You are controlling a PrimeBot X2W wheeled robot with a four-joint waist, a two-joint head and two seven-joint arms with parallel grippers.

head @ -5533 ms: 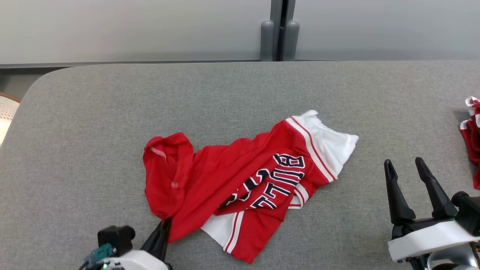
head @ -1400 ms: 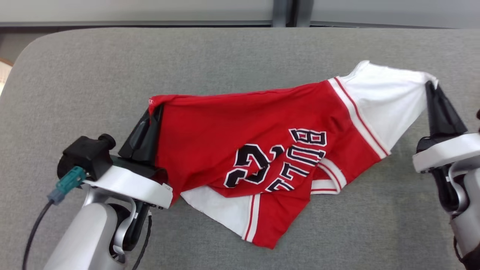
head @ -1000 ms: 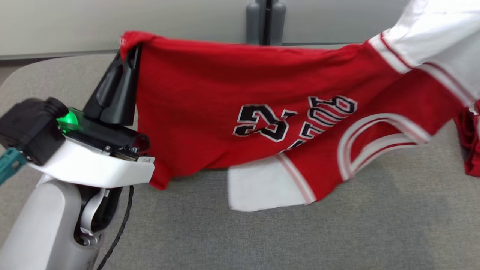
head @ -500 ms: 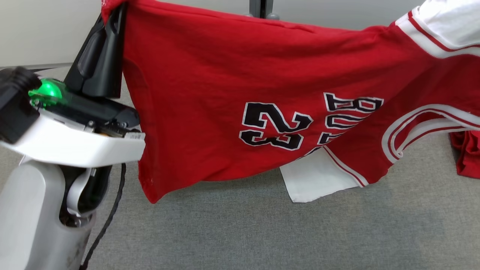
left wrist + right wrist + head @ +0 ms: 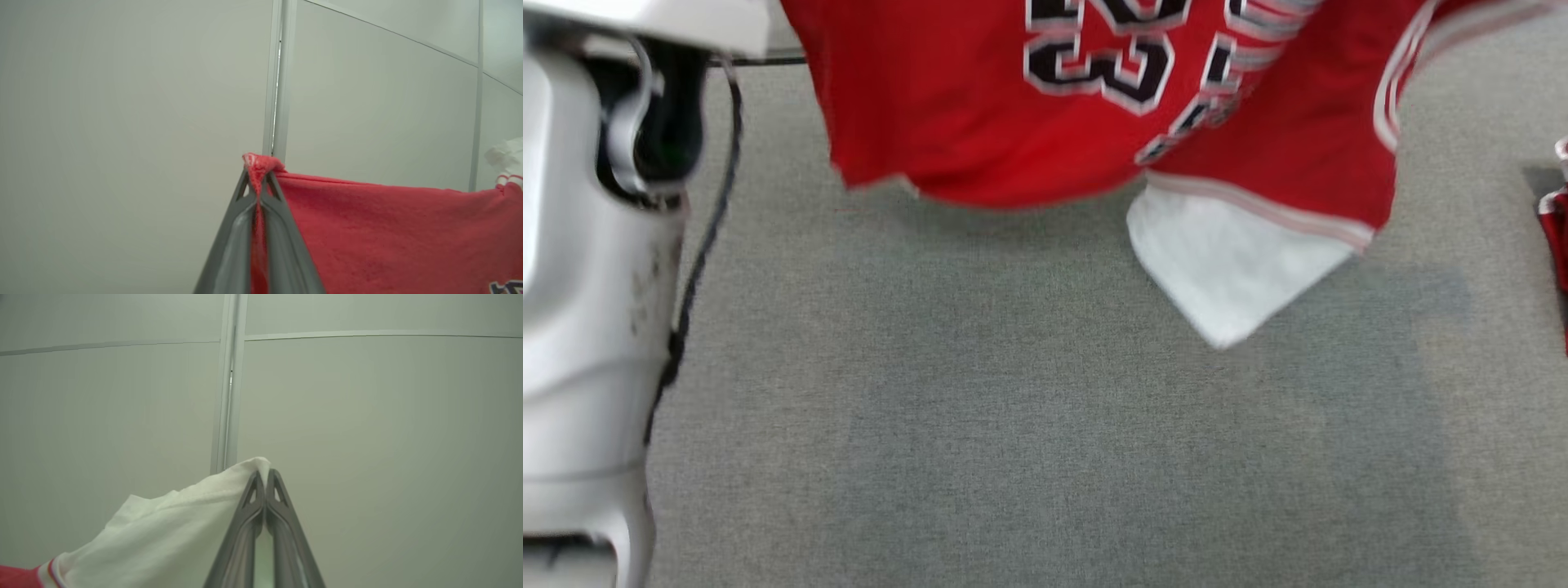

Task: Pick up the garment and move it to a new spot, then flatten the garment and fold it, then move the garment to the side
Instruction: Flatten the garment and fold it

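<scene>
The garment is a red jersey with black-and-white lettering and white sleeves. It hangs in the air above the grey table, its lower hem and one white sleeve dangling at the top of the head view. In the left wrist view my left gripper is shut on a red corner of the garment. In the right wrist view my right gripper is shut on a white sleeve edge of the garment. My pale left forearm rises along the left edge of the head view.
Another red and white cloth lies at the table's right edge. A black cable runs down beside my left arm. Both wrist views look at a pale panelled wall with a vertical seam.
Both grippers have lifted the garment higher; it now hangs mostly above the head view, clear of the table. The head view has tilted down.
</scene>
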